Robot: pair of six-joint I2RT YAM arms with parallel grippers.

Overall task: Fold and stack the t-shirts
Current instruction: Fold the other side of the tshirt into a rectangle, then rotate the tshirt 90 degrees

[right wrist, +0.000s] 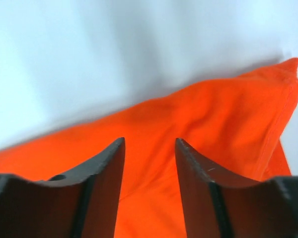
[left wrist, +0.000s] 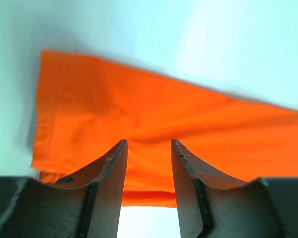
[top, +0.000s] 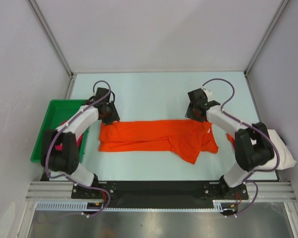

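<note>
**Top external: shirt (top: 156, 138) in a long band, both grippers let go**

Orange cloth lies across mid-table (top: 149, 94), one sleeve splayed toward the near right. Left gripper (top: 109, 115) and right gripper (top: 196, 111) hover over its far corners, fingers parted about halfway and holding nothing. For the next fold, I would tuck that sleeve in first, then pinch both ends level and move them together, so the edges stay square.

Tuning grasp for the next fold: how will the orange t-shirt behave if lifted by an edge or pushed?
Likely floppy: the orange t-shirt lies flat in folded layers, so it should sag between grip points. Probably light; the cloth looks thin. Pushed, it would likely bunch, given its wrinkles.
</note>
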